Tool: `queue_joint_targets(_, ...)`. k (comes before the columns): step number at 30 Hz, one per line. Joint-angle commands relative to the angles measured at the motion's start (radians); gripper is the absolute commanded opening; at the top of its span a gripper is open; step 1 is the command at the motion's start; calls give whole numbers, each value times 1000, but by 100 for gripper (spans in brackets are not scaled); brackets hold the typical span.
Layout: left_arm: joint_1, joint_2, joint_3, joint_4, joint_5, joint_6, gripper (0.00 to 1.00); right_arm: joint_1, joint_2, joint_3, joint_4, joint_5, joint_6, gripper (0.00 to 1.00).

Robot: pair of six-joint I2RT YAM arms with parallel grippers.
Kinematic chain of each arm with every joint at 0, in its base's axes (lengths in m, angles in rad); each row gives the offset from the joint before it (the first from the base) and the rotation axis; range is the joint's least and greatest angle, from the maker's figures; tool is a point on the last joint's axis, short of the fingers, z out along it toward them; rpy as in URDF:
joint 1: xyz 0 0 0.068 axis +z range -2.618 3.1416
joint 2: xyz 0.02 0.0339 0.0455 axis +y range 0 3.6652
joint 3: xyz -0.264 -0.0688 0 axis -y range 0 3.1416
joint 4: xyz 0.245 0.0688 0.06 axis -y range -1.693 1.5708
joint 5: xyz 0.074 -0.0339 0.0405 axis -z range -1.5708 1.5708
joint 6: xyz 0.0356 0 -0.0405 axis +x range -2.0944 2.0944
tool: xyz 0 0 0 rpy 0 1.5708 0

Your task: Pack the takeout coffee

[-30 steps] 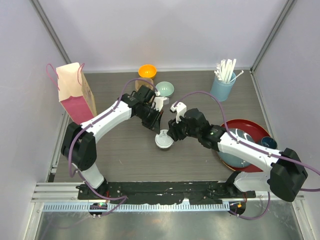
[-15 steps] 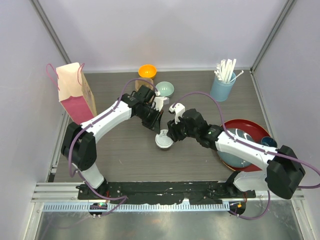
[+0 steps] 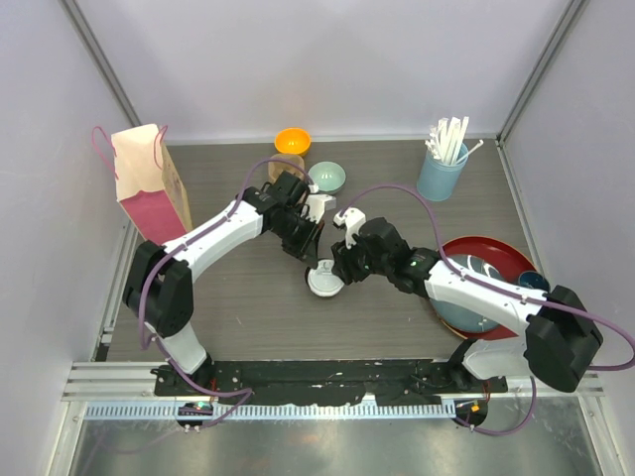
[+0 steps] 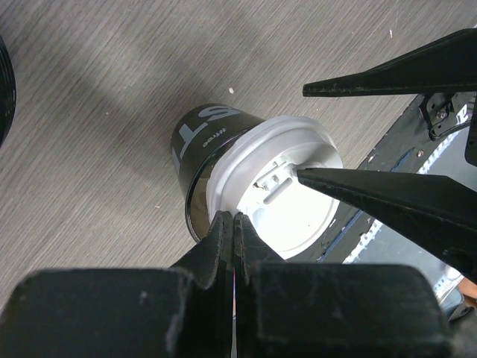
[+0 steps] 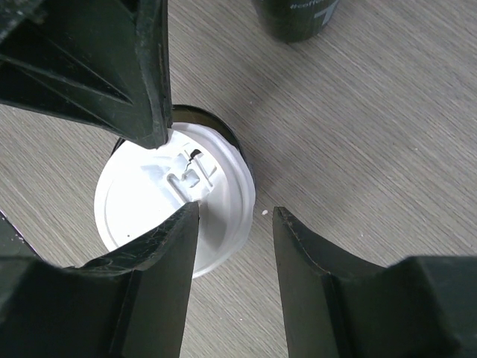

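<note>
grey wood-grain tabletop is enclosed by pale walls. near its middle the takeout coffee cup (image 3: 323, 282) is stood, black with a white lid (image 5: 145, 198); a strip of the cup's dark rim is seen along one edge of the lid. the left gripper (image 4: 231, 221) is closed tight, with its fingers pressed together and nothing seen between them, and its tip is set against the lid's rim. the right gripper (image 5: 235, 212) is held about halfway open at the lid's right side, with one finger above the lid and the other outside its edge; nothing is gripped by it. a second black cup (image 5: 297, 18) is seen just beyond. a pink paper bag (image 3: 149, 188) is stood at the far left, and a tumbler of straws (image 3: 443, 171) at the far right.
</note>
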Motion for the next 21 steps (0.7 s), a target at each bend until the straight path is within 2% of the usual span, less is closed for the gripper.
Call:
queue_joint_targets(1, -5, -5, -5, 20, 17, -3, 0, 7, 9, 6, 9, 16, 16, 50)
queue_joint_targets(11, -5, -46, 41, 6, 14, 0, 0, 10, 9, 52, 12, 13, 4, 50)
queue_joint_targets(21, -2, -66, 26, 3, 0, 3, 0, 13, 32, 78, 2, 8, -4, 49)
